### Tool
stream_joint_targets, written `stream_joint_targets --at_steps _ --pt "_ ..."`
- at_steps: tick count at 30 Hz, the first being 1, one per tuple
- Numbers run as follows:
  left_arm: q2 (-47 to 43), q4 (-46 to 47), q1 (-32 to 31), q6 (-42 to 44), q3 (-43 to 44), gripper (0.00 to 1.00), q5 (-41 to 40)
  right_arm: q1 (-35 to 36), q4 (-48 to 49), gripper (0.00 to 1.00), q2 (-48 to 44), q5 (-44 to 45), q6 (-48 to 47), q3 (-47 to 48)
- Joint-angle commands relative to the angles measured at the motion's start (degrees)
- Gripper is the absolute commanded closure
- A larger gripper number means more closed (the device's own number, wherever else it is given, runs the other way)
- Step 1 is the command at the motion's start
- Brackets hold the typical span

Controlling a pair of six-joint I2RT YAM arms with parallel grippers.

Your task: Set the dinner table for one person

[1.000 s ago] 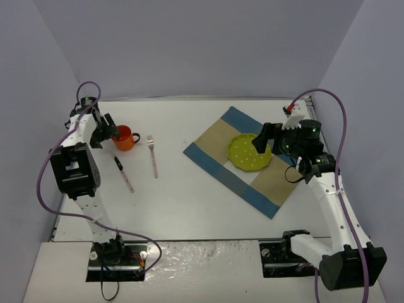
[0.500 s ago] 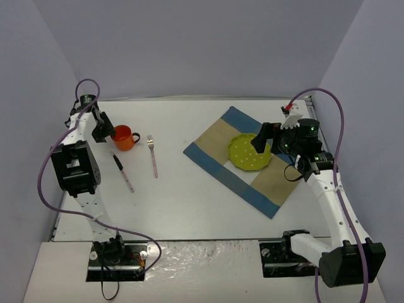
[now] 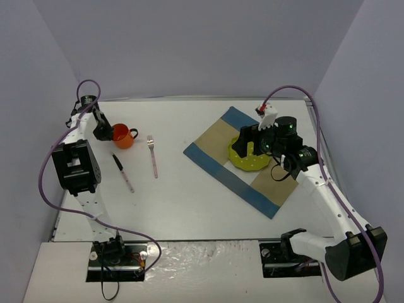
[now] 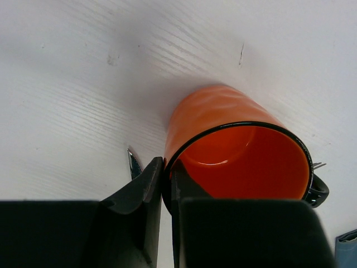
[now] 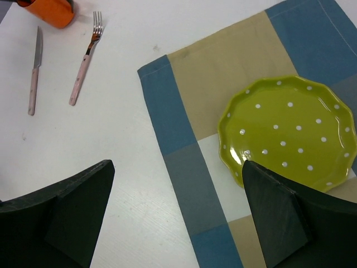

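Note:
On the left of the white dinner table (image 3: 189, 202) stands an orange mug (image 3: 125, 137) (image 4: 223, 120) with a black rim. My left gripper (image 3: 103, 130) (image 4: 166, 177) is shut on that rim, one finger inside the mug and one outside. A pink-handled fork lies to the mug's right, and a pink-handled knife lies in front of the mug. A green dotted plate (image 3: 251, 163) (image 5: 290, 131) rests on the blue-and-tan placemat (image 3: 211, 148) (image 5: 184, 72). My right gripper (image 3: 247, 145) (image 5: 177, 167) hangs open above the plate's left edge, holding nothing.
Pale lavender walls bound the table on three sides. The left arm's purple cable (image 3: 44, 170) loops beside the left wall. The mug (image 5: 50, 11) also shows at the top left of the right wrist view. The knife's tip (image 4: 134, 163) lies beside the left fingers.
My left gripper has closed onto the mug's rim. The right arm has swung left over the plate, its jaws still wide.

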Motion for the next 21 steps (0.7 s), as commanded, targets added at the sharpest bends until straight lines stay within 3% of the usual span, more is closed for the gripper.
stream_joint_targets --at_steps 1,6,15,21 --pt "-5.59 -0.19 -1.51 1.28 4.75 1.00 1.65 4.83 4.42 0.06 1.54 2.22 -3.63 4.83" --pt "-10.08 -4.21 -6.93 4.47 6.23 1.00 0.29 12.96 4.30 0.09 4.69 3.38 -7.65 8.43" --pt "-15.44 -15.62 -26.21 7.38 10.97 1.00 -3.89 25.35 2.40 0.16 12.70 11.87 -13.69 15.46" --pt "-16.83 -20.25 -36.55 7.14 13.67 1.00 -6.28 27.92 1.93 0.20 16.79 17.33 -16.46 17.81"
